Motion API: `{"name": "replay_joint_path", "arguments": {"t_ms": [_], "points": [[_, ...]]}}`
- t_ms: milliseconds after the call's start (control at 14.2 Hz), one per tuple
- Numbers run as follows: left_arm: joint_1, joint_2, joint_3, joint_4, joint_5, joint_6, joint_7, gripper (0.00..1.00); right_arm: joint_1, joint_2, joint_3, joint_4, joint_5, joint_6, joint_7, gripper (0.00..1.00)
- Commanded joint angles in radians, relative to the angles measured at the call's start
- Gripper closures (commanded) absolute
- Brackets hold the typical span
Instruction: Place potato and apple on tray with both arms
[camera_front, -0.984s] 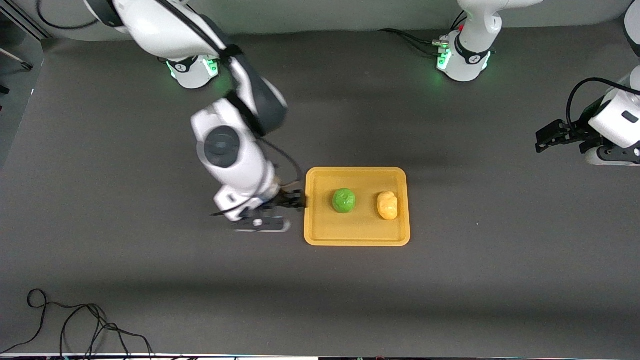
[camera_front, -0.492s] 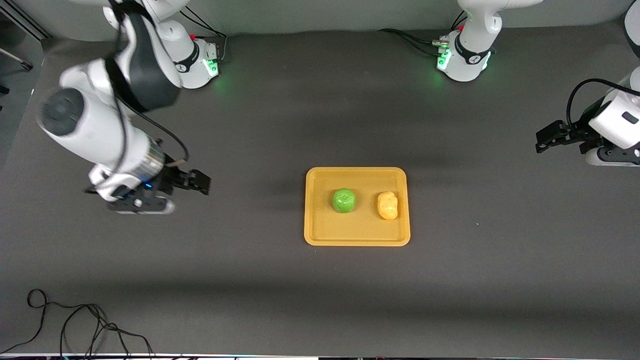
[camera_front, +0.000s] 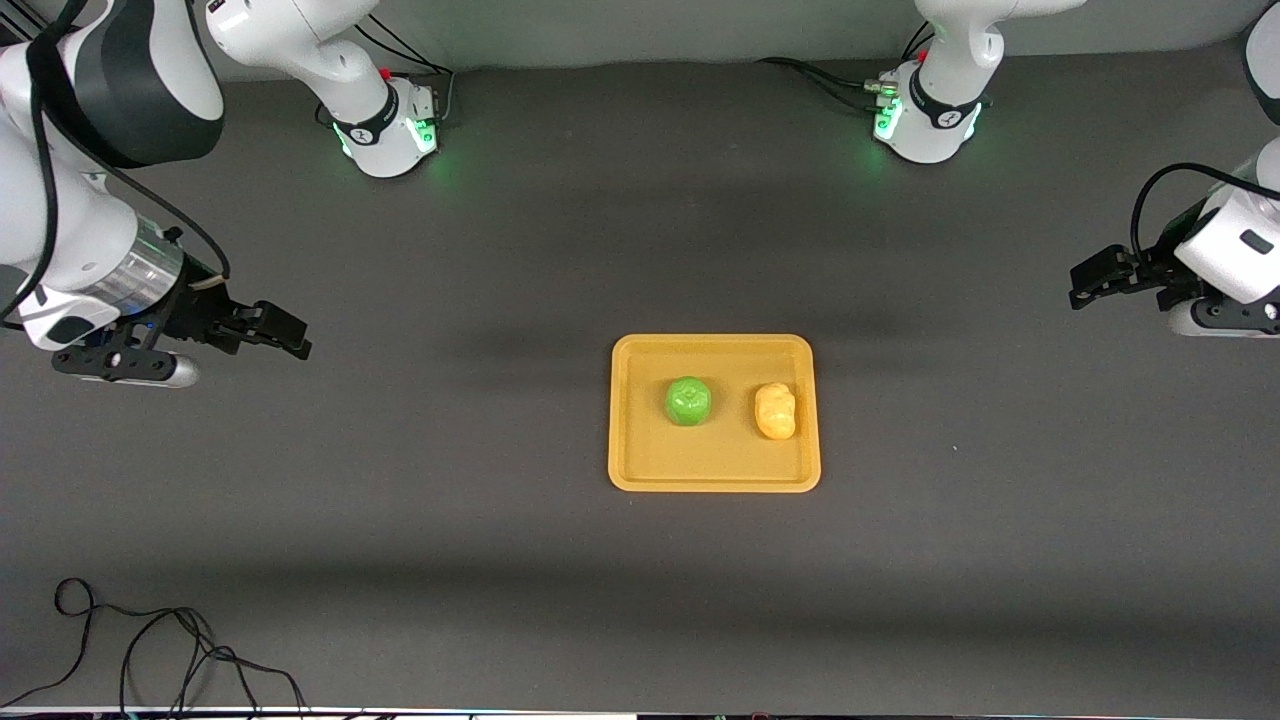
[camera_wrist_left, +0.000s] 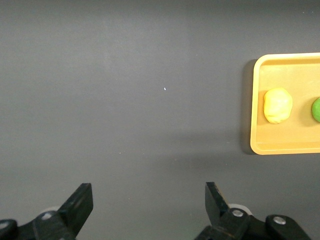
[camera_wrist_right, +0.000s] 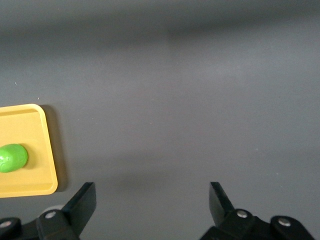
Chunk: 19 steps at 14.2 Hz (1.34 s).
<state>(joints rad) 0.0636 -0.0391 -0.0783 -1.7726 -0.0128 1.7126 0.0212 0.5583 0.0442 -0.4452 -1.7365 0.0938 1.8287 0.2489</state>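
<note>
My right gripper (camera_front: 285, 335) hangs over the bare worktop (camera_front: 450, 560) at the right arm's end, well apart from the tray (camera_front: 714, 350), and it holds nothing. My left gripper (camera_front: 1085, 280) is over the worktop at the left arm's end, also well apart from the tray and also empty. In the front view the tray lies flat near the middle of the worktop. The apple (camera_front: 688, 400) and the potato (camera_front: 775, 410) both rest inside the tray, side by side and not touching. The apple is toward the right arm's end and the potato is toward the left arm's end.

In the left wrist view, my left gripper (camera_wrist_left: 149, 210) has its two fingers (camera_wrist_left: 80, 202) spread wide, with only grey worktop (camera_wrist_left: 125, 90) between them. The tray (camera_wrist_left: 256, 110) shows at the edge, with the potato (camera_wrist_left: 277, 105) on it and a small part of the apple (camera_wrist_left: 316, 109) beside it.

In the right wrist view, my right gripper (camera_wrist_right: 152, 210) is wide as well, the fingers (camera_wrist_right: 85, 202) well apart over bare worktop (camera_wrist_right: 175, 90). One end of the tray (camera_wrist_right: 47, 160) is seen, and the apple (camera_wrist_right: 12, 157) lies in it.
</note>
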Motion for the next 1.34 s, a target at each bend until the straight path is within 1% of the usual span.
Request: {"name": "replay_joint_path", "arguments": {"t_ms": [0,70,141,281,352,492,562,633,703,984,1125,1266], "points": [[0.007,-0.004,-0.003,-0.004,-0.009,0.013,0.017,0.00,0.009,0.012,-0.010,0.058,-0.019,-0.053,-0.010,0.00],[0.007,-0.004,-0.004,-0.002,-0.009,0.013,0.017,0.00,-0.020,0.020,0.000,0.090,-0.023,-0.087,-0.017,0.00],[0.007,-0.004,-0.005,0.004,-0.013,0.013,0.016,0.00,-0.082,0.025,0.037,0.116,-0.026,-0.126,-0.042,0.00],[0.007,-0.004,-0.005,0.007,-0.013,0.013,0.016,0.00,-0.258,0.016,0.204,0.152,-0.028,-0.192,-0.042,0.00],[0.005,-0.004,-0.005,0.007,-0.013,0.012,0.017,0.00,-0.331,0.004,0.268,0.158,-0.028,-0.204,-0.043,0.00],[0.004,-0.002,-0.006,0.005,-0.012,0.013,0.017,0.00,-0.415,-0.029,0.334,0.149,-0.040,-0.227,-0.040,0.00],[0.002,-0.002,-0.006,0.004,-0.013,0.013,0.017,0.00,-0.451,-0.035,0.364,0.147,-0.074,-0.229,-0.043,0.00],[-0.001,0.001,-0.006,0.004,-0.012,0.013,0.017,0.00,-0.484,-0.044,0.406,0.137,-0.107,-0.229,-0.049,0.00],[-0.005,0.002,-0.009,0.004,-0.012,0.012,0.017,0.00,-0.524,-0.055,0.439,0.117,-0.115,-0.224,-0.053,0.00],[-0.022,0.004,-0.015,0.002,-0.012,0.004,0.016,0.00,-0.548,-0.049,0.453,0.094,-0.114,-0.184,-0.078,0.00],[-0.022,0.008,-0.015,0.002,-0.012,0.004,0.017,0.00,-0.581,-0.058,0.479,0.048,-0.097,-0.140,-0.141,0.00],[-0.021,0.013,-0.015,0.002,-0.010,0.005,0.017,0.00,-0.578,-0.056,0.477,0.052,-0.071,-0.140,-0.129,0.00]]}}
